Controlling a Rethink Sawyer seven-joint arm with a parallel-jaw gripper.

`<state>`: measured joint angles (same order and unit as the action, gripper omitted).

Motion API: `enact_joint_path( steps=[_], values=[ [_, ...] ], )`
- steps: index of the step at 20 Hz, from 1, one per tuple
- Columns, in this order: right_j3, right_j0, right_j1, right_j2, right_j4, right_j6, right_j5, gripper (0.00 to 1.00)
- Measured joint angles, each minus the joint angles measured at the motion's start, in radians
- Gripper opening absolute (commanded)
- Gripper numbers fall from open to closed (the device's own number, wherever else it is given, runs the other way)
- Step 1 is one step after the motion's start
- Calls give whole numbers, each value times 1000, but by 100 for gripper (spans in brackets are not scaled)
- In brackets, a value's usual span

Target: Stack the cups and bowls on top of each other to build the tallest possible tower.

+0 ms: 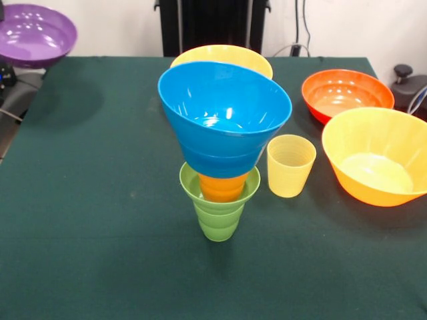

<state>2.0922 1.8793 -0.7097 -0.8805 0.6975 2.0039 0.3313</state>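
Tower (221,167) at frame centre on the counter (100,233): green cup (218,217), orange cup (222,187), tilted blue bowl (223,117). Stacking appears midway. Next piece, likely the purple bowl held up at the left, needs level seating. Tool at the top-left edge of view, closed on that bowl.

a lab bench, by the look of it

my table (80,220) wears dark green cloth, backed by a plain white wall (347,27) with hanging cables (301,30) and my black pedestal (213,25). bright plastic bowls (347,93) sit laid out like test props.
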Motion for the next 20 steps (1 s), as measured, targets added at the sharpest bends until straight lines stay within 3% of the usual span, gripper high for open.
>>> enact_joint_path(
  steps=[9, 20],
  values=[
    [15, 66, -73, -150, -95, 0, 31, 0],
    [16, 68, -78, -249, -183, 0, 41, 0]
  ],
)
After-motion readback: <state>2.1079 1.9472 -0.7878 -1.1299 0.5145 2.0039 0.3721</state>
